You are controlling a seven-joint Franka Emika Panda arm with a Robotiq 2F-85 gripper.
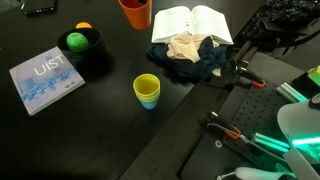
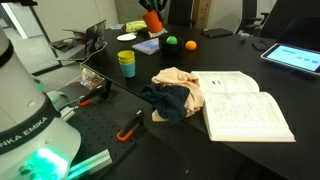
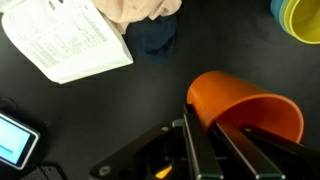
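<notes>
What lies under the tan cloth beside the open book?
A dark blue cloth pokes out from beneath the tan cloth. How far it runs underneath, and anything else there, is hidden.

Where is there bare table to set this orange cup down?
For the orange cup, bare tabletop lies between the black bowl, the stacked cups and the cloth pile, and between the stacked cups and the UIST book. Crowded: where the cloth pile meets the open book, and the tool board.

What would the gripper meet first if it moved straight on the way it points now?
The gripper seems closed on the rim of the orange cup. Past the cup, it would probably meet the black table; depth is unclear.
</notes>
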